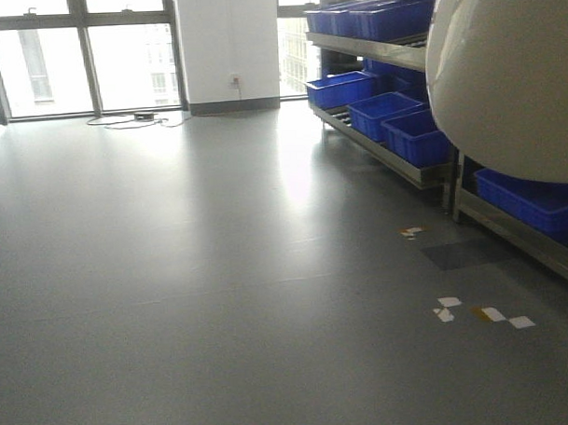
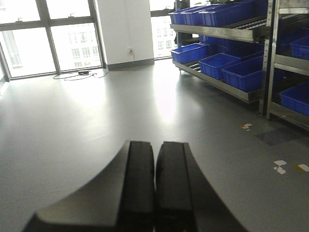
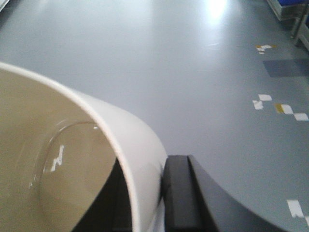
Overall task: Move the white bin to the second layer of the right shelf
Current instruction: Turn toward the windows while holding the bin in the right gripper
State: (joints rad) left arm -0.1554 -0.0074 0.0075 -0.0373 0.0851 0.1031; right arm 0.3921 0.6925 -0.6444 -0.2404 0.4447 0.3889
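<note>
The white bin (image 1: 503,74) hangs in the air at the upper right of the front view, glossy and cream-white, and hides part of the racks. In the right wrist view its rim and hollow inside (image 3: 58,145) fill the lower left. My right gripper (image 3: 149,193) is shut on the bin's wall, one black finger (image 3: 181,193) outside and the other inside. My left gripper (image 2: 155,159) is shut with nothing in it, above bare floor. The right shelf (image 2: 291,62) stands at the far right of the left wrist view, its middle level a flat steel bar with blue crates behind.
A long steel rack (image 1: 381,51) along the right wall carries several blue crates (image 1: 388,111). More crates (image 1: 535,199) sit low in the nearer rack. White and yellow tape marks (image 1: 483,313) lie on the grey floor. Windows and a cable (image 1: 131,120) are at the back.
</note>
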